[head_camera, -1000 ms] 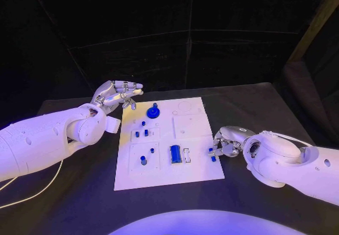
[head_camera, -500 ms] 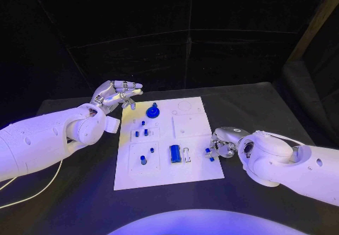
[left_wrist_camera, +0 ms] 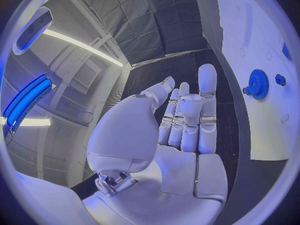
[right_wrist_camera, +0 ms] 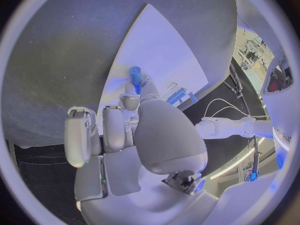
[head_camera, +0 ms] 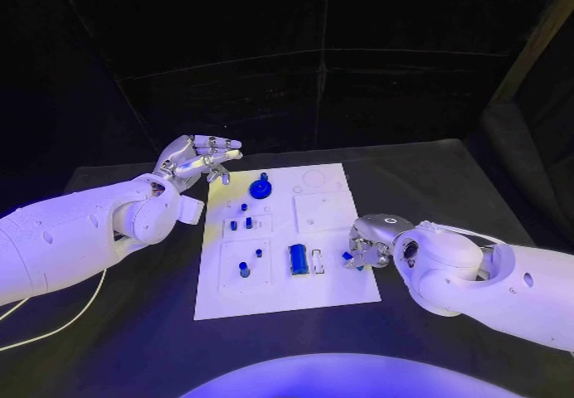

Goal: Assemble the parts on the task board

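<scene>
Head view: right hand (head_camera: 362, 249) pinches a small blue part (right_wrist_camera: 135, 75) over the task board (head_camera: 329, 207), likely for insertion; left hand (head_camera: 197, 157) released, parked clear.

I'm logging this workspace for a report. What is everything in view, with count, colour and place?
Table: one, black, under everything.
Task board: one, white, mid-table.
Gear: one, blue, board's far end.
Block: one, blue, on its side, near middle of board.
Small parts: several, blue, board's left half.
Peg: one, blue, pinched by the right hand at board's right edge.
Cables: two, white, table's left.
Left hand: one, silver, raised off board's far-left corner, holding nothing.
Right hand: one, silver, at board's right edge.
</scene>
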`<action>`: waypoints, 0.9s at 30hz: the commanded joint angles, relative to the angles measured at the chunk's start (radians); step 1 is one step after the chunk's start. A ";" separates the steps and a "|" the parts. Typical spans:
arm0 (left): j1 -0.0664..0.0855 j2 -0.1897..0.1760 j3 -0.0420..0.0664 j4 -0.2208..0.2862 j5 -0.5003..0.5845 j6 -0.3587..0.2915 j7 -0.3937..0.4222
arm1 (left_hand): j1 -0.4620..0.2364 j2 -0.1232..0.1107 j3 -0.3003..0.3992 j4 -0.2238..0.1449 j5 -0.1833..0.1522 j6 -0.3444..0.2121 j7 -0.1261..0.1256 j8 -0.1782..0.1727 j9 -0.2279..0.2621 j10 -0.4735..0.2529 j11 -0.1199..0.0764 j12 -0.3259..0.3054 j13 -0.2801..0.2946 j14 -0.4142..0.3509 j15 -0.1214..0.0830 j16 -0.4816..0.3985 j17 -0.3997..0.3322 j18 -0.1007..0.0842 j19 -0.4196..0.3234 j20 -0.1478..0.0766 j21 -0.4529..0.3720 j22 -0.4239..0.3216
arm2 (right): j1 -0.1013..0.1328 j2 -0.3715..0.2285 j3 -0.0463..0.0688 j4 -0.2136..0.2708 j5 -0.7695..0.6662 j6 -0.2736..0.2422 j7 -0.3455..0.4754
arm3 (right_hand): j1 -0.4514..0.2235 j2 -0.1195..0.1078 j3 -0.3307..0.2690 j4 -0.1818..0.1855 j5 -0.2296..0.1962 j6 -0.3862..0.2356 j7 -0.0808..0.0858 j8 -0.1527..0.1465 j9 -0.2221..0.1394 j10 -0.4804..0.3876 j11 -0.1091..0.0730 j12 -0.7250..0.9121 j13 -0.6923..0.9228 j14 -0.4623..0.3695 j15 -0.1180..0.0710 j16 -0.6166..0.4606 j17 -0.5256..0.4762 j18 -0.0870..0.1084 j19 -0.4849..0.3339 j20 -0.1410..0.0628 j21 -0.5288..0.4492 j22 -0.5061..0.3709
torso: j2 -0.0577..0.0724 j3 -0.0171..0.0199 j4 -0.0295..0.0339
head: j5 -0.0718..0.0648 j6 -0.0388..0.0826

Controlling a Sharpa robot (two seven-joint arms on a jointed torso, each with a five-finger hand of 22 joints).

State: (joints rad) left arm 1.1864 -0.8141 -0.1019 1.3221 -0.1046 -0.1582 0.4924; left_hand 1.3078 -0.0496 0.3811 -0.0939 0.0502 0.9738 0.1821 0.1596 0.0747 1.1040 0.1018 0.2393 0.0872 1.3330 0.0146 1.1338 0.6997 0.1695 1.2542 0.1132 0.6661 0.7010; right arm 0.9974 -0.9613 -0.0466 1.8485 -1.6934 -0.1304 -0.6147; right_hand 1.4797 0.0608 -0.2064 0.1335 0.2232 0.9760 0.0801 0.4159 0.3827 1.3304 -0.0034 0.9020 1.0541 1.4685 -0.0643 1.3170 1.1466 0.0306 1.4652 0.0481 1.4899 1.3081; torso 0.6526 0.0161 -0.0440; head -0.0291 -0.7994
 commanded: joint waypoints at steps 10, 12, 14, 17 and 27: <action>0.001 -0.003 0.001 0.004 0.004 0.007 0.004 | 0.000 0.008 -0.006 -0.001 0.000 -0.007 0.002 0.007 -0.001 -0.007 0.003 0.004 0.001 -0.009 0.001 0.003 -0.002 0.013 -0.004 0.000 -0.003 -0.002 | -0.014 -0.017 -0.013 0.027 0.043 -0.069 -0.042 | 0.039 0.040 0.108 -0.019 0.093 -0.002 -0.002 -0.029 -0.124 -0.004 -0.001 -0.018 -0.009 0.030 -0.005 -0.003 0.005 -0.001 0.023 -0.005 -0.002 0.165 | -0.001 0.0002 -0.0012 | 0.003 0.003; 0.001 -0.002 0.001 0.004 0.004 0.007 0.004 | 0.000 0.008 -0.006 -0.001 0.000 -0.007 0.002 0.007 -0.001 -0.007 0.003 0.004 0.001 -0.009 0.001 0.003 -0.002 0.013 -0.004 0.000 -0.003 -0.002 | -0.014 -0.022 -0.013 0.036 0.089 -0.116 -0.034 | 0.031 0.029 0.134 -0.015 0.129 0.001 0.000 -0.035 -0.126 -0.005 -0.001 -0.023 -0.012 0.030 -0.005 -0.005 0.005 0.000 0.023 -0.005 -0.003 0.164 | -0.001 -0.0001 -0.0009 | 0.003 0.003; 0.001 -0.002 0.001 0.004 0.004 0.007 0.004 | 0.000 0.008 -0.006 -0.001 0.000 -0.007 0.002 0.007 -0.001 -0.007 0.003 0.004 0.001 -0.009 0.001 0.003 -0.002 0.013 -0.004 0.000 -0.003 -0.002 | -0.014 -0.025 -0.013 0.043 0.125 -0.156 -0.025 | 0.024 0.020 0.158 -0.010 0.157 0.003 -0.001 -0.039 -0.128 -0.004 0.000 -0.025 -0.013 0.030 -0.005 -0.005 0.006 0.000 0.023 -0.004 -0.003 0.164 | -0.001 -0.0003 -0.0004 | 0.004 0.003; 0.001 -0.002 0.001 0.004 0.004 0.007 0.004 | 0.000 0.008 -0.006 -0.001 0.000 -0.007 0.002 0.007 -0.001 -0.007 0.003 0.004 0.001 -0.009 0.001 0.003 -0.002 0.013 -0.004 0.000 -0.003 -0.002 | -0.014 -0.027 -0.013 0.054 0.173 -0.218 -0.009 | 0.007 -0.003 0.202 0.000 0.174 0.007 0.001 -0.044 -0.129 -0.001 -0.002 -0.023 -0.012 0.031 -0.005 -0.003 0.009 0.000 0.024 -0.004 -0.002 0.165 | 0.001 0.0004 -0.0005 | 0.005 0.004; 0.001 -0.002 0.001 0.005 0.004 0.007 0.003 | 0.000 0.008 -0.006 -0.001 0.000 -0.007 0.002 0.007 -0.001 -0.007 0.003 0.004 0.001 -0.009 0.001 0.003 -0.002 0.013 -0.004 0.000 -0.003 -0.002 | -0.014 -0.013 -0.012 0.082 0.282 -0.360 0.039 | -0.075 -0.047 0.252 0.057 0.090 0.013 0.000 -0.052 -0.129 0.018 0.002 0.000 0.005 0.034 -0.003 0.002 0.019 -0.003 0.030 -0.002 0.004 0.173 | 0.000 0.0002 -0.0015 | 0.007 0.001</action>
State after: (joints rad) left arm 1.1864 -0.8161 -0.1020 1.3247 -0.1046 -0.1582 0.4920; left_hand 1.3078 -0.0496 0.3810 -0.0939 0.0502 0.9738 0.1821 0.1636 0.0746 1.1040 0.1018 0.2393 0.0871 1.3330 0.0146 1.1338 0.6987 0.1693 1.2542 0.1132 0.6662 0.7004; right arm 0.9823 -0.9762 -0.0591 1.9275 -1.4783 -0.4137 -0.6051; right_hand 1.4138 0.0144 0.0451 0.1866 0.3171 0.9870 0.0758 0.3661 0.2543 1.3456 -0.0037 0.8976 1.0577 1.4648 -0.0678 1.3172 1.1644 0.0306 1.4652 0.0481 1.4899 1.3078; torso 0.6525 0.0167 -0.0448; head -0.0216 -0.7985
